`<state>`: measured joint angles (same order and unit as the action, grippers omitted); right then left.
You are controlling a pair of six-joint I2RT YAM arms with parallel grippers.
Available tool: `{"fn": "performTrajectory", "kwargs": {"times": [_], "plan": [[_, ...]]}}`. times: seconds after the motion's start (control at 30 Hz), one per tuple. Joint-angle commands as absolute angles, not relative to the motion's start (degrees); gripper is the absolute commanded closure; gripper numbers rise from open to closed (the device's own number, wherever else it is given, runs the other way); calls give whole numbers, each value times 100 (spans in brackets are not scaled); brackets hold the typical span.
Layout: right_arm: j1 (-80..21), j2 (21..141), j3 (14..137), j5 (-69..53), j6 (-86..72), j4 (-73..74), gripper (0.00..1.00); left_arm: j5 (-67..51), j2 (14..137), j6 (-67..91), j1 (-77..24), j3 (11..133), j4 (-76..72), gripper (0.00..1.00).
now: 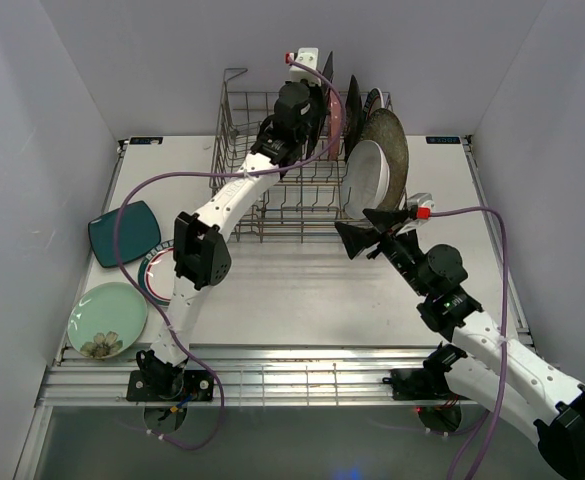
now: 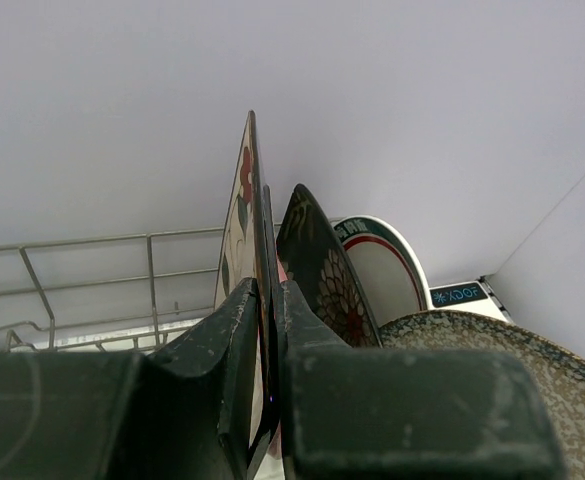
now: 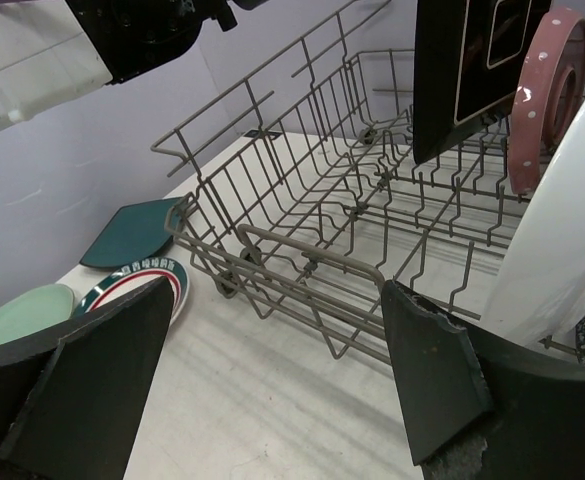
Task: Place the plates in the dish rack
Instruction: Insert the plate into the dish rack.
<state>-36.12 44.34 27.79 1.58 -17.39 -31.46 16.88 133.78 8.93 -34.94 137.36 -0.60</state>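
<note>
Left gripper (image 2: 270, 300) is clamped on a plate inside the dish rack (image 1: 272, 190); right gripper (image 3: 277, 290) hovers with its fingers spread wide.

From my seat, the left wrist view shows both fingers pinched on the thin edge of the cream floral square plate (image 2: 238, 205), which stands upright near the rack's far side. Just beside it stands the black floral plate (image 2: 324, 270), then a teal-rimmed round plate (image 2: 384, 268) and the speckled grey plate (image 2: 517, 365). The white oval plate (image 1: 365, 180) leans at the rack's right end, directly beyond my right gripper, which holds nothing. On the table to the left lie the teal square plate (image 1: 122, 232), a second teal-rimmed plate (image 1: 155, 270) partly under the left arm, and the pale green plate (image 1: 107, 318).
</note>
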Motion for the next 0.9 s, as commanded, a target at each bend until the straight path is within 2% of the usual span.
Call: {"fn": "performTrajectory", "kwargs": {"times": [0.0,0.17,0.87], "plan": [[-3630,4333,2725,281,-1644,-3313,10,1485,12876,852,-3612,14019,-1485,100],[-3630,4289,2698,281,-1617,-3287,10,1433,12876,818,-3647,13992,-1590,100],[-3630,3929,2575,351,-1547,-3103,10,2759,12586,106,-4034,13175,-2390,100]]}}
